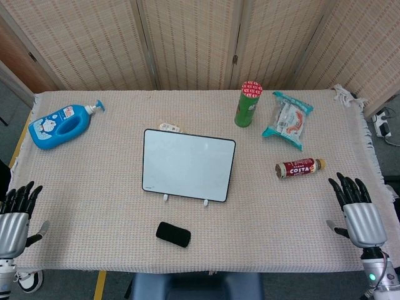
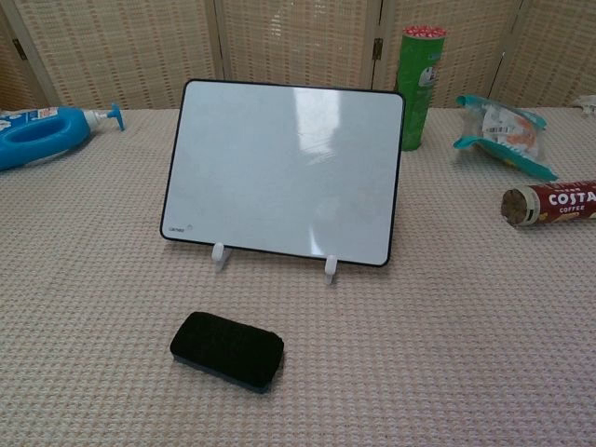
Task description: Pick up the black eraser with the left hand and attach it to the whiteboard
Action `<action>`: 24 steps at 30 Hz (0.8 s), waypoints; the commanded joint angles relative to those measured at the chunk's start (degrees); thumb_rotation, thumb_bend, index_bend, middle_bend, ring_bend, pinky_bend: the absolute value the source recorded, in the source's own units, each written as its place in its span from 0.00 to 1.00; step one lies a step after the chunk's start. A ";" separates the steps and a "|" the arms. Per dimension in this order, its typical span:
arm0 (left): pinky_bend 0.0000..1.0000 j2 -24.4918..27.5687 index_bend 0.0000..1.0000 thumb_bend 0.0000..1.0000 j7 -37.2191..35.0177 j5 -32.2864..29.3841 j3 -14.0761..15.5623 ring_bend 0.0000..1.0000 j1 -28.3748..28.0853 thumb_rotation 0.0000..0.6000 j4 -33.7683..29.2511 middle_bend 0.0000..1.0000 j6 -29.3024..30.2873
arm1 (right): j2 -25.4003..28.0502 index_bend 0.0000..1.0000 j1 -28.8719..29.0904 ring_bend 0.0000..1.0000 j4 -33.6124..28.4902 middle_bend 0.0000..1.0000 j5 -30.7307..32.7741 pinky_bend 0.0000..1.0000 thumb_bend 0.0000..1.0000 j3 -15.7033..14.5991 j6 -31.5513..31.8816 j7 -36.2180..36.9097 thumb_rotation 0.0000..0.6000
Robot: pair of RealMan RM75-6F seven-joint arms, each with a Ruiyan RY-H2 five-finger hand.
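Observation:
The black eraser [image 1: 173, 234] [image 2: 226, 350] lies flat on the woven tablecloth, just in front of the whiteboard. The whiteboard [image 1: 188, 165] [image 2: 284, 170] leans back on two small white feet at the table's middle, its face blank. My left hand [image 1: 15, 215] hovers over the table's front left corner, fingers apart and holding nothing, well to the left of the eraser. My right hand [image 1: 359, 212] hovers over the front right corner, fingers spread, also holding nothing. Neither hand appears in the chest view.
A blue soap bottle [image 1: 59, 125] [image 2: 42, 136] lies at the back left. A green snack can [image 1: 248, 104] [image 2: 419, 88] stands behind the board's right side, beside a teal snack bag [image 1: 287, 120] [image 2: 504, 130]. A Costa coffee bottle [image 1: 299, 168] [image 2: 549, 203] lies right.

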 commanded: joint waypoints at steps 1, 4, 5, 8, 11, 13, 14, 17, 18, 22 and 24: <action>0.04 0.11 0.00 0.36 0.54 0.29 0.29 0.04 0.24 1.00 -0.59 0.04 0.27 | 0.08 0.00 -0.03 0.00 -0.09 0.00 0.11 0.00 0.15 -0.02 -0.05 -0.07 1.00; 0.04 0.16 0.00 0.36 1.25 0.97 0.74 0.04 0.16 1.00 -1.20 0.05 0.04 | 0.16 0.00 -0.19 0.00 -0.11 0.00 -0.47 0.00 0.15 -0.31 0.27 -0.11 1.00; 0.04 0.09 0.00 0.36 1.65 1.25 0.90 0.04 0.04 1.00 -1.18 0.05 -0.15 | 0.17 0.00 -0.27 0.00 -0.15 0.00 -0.70 0.00 0.15 -0.44 0.42 -0.06 1.00; 0.04 -0.02 0.00 0.36 2.06 2.49 1.60 0.04 -0.47 1.00 -1.56 0.06 -1.04 | 0.18 0.00 -0.63 0.00 -0.17 0.00 -1.47 0.00 0.15 -0.85 1.05 -0.17 1.00; 0.06 0.18 0.00 0.36 1.72 6.40 3.23 0.04 -1.19 1.00 -1.03 0.11 -1.51 | -0.13 0.00 -1.08 0.00 -0.21 0.00 -2.20 0.00 0.15 -1.25 1.83 -0.79 1.00; 0.11 0.77 0.02 0.34 1.14 9.02 4.77 0.06 -1.87 1.00 -1.01 0.24 -2.69 | -0.38 0.00 -1.22 0.00 -0.28 0.00 -2.89 0.00 0.15 -1.67 1.98 -1.36 1.00; 0.17 1.09 0.04 0.33 0.68 10.23 5.32 0.08 -2.31 1.00 -1.06 0.30 -3.20 | -0.46 0.00 -1.19 0.00 -0.31 0.00 -3.22 0.00 0.15 -1.86 1.92 -1.46 1.00; 0.48 1.08 0.15 0.29 -1.64 14.19 6.29 0.30 -3.72 1.00 -0.75 0.59 -3.50 | -0.69 0.00 -1.04 0.00 -0.31 0.00 -3.67 0.00 0.15 -2.26 1.35 -1.86 1.00; 0.66 0.75 0.20 0.29 -2.04 15.14 6.40 0.47 -4.05 1.00 -0.73 0.75 -3.39 | -0.72 0.00 -1.00 0.00 -0.34 0.00 -3.55 0.00 0.15 -2.32 1.10 -1.99 1.00; 0.99 1.31 0.30 0.27 0.92 16.43 7.15 0.82 -5.98 1.00 -4.59 1.00 -7.07 | -0.08 0.00 -0.70 0.00 -0.92 0.00 -3.39 0.00 0.15 -2.63 -0.07 -1.57 1.00; 1.00 2.08 0.30 0.26 2.64 15.92 7.35 0.87 -7.35 1.00 -7.32 1.00 -10.28 | 0.30 0.00 -0.61 0.00 -1.02 0.00 -3.64 0.00 0.15 -2.79 -0.25 -0.90 1.00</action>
